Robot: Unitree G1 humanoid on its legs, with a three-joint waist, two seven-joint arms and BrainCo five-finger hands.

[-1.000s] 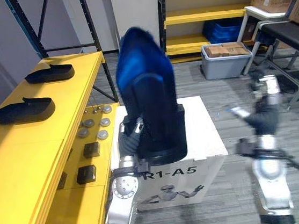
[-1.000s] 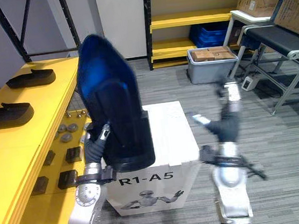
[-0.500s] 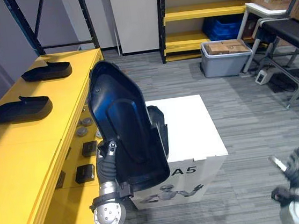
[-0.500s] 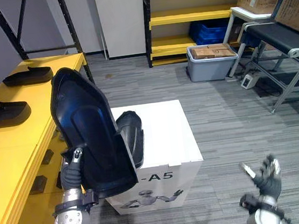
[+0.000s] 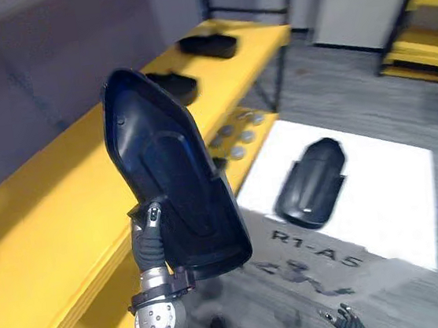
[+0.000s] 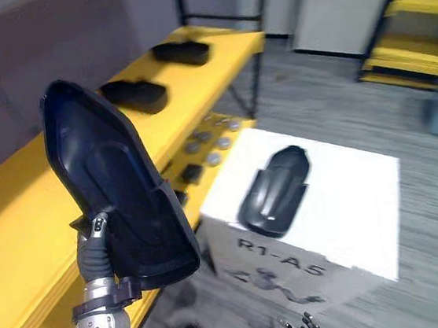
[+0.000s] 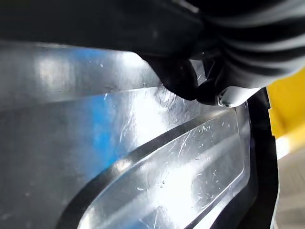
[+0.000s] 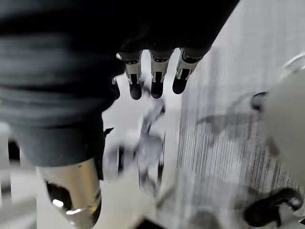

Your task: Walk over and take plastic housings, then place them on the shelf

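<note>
Right robot hand (image 5: 344,322) lower; held housing (image 5: 178,184) between shelf (image 5: 58,206) and box (image 5: 380,185).

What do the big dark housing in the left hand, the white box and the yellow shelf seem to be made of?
The held housing: likely moulded plastic, dark and glossy; the left wrist view shows bright reflections and fine scratches on it. The white box: probably cardboard, matt, with print on its side. The yellow shelf: a smooth painted board; wood or metal, I cannot tell.
</note>
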